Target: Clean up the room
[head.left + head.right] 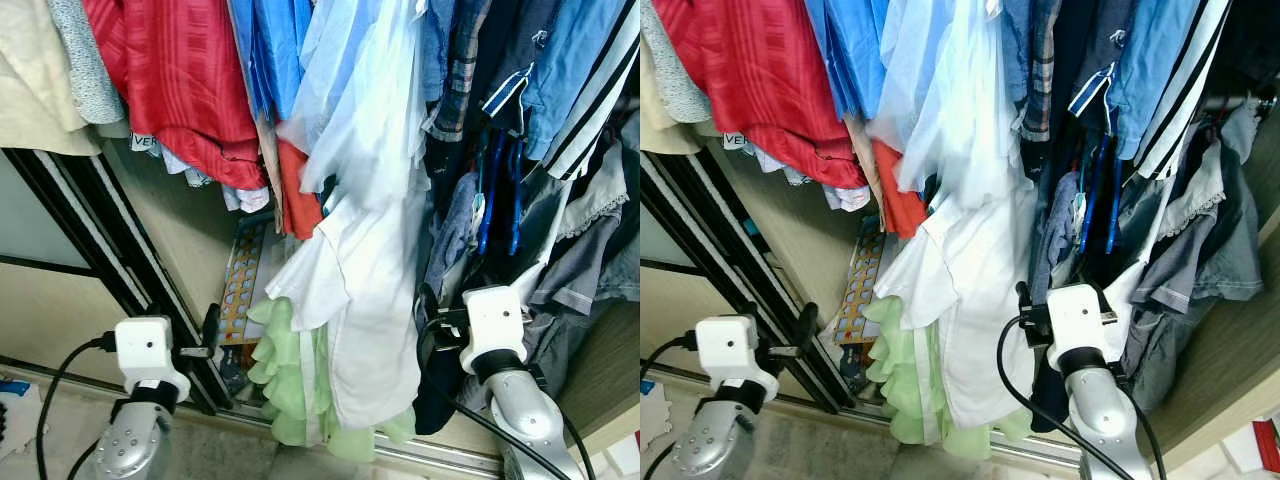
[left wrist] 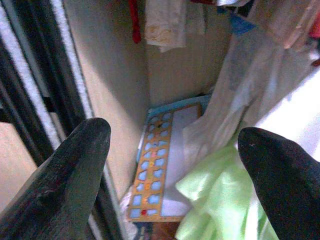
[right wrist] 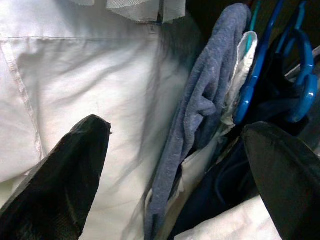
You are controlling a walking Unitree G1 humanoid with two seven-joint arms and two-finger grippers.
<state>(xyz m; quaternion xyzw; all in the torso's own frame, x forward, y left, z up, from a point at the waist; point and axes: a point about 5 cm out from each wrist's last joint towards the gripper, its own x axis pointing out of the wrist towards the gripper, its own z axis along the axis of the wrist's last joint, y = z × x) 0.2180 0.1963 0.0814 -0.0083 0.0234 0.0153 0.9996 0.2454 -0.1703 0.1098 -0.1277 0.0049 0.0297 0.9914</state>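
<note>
Two grippers raised at the wardrobe, both spread wide, holding nothing. Right gripper (image 3: 175, 165) faces white shirt (image 3: 90, 90) and blue-grey cloth (image 3: 200, 110); left gripper (image 2: 172, 165) near door frame (image 1: 90, 230), pale green garment (image 1: 290, 380) beside it.

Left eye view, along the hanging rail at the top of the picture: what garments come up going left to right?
Cream garment → red shirt → bright blue shirt → pale blue sheer garment → plaid shirt → denim-blue shirt.
</note>
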